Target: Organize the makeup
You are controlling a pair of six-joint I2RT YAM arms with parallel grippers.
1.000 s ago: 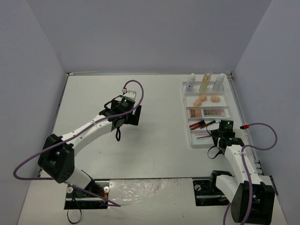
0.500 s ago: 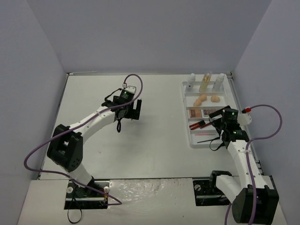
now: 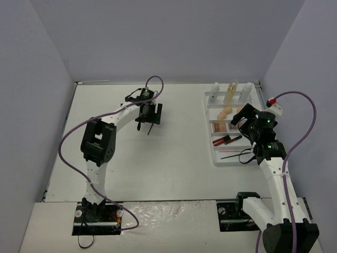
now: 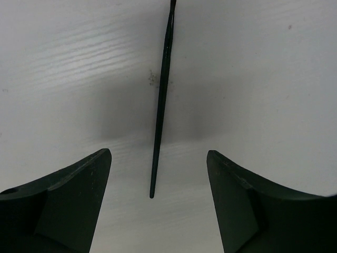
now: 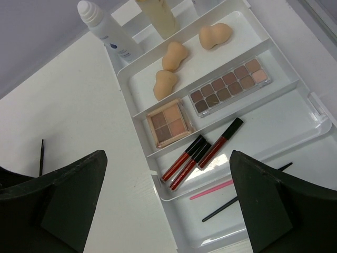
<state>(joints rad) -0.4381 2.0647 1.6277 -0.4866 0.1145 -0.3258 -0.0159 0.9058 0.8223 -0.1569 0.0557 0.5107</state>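
A thin black brush (image 4: 161, 100) lies on the table, its near tip between the fingers of my left gripper (image 4: 158, 174), which is open and hangs just above it (image 3: 149, 117). My right gripper (image 5: 168, 174) is open and empty, above the white tray (image 3: 213, 158). In the tray stand two white bottles (image 5: 105, 29) and an amber bottle (image 5: 158, 16). In front of them come three beige sponges (image 5: 175, 55), two eyeshadow palettes (image 5: 230, 84), three red lip tubes (image 5: 184, 158), a pink brush (image 5: 210, 190) and a black brush (image 5: 242, 197).
The tray sits at the table's right side near the right wall (image 3: 300, 79). The loose brush also shows far left in the right wrist view, as a dark sliver on the bare table (image 5: 41, 158). Purple cables trail from both arms.
My left arm swung farther out and right, over the loose brush, its jaws narrowing a little. My right gripper opened and rose from the tray's near compartment, where a black brush now lies.
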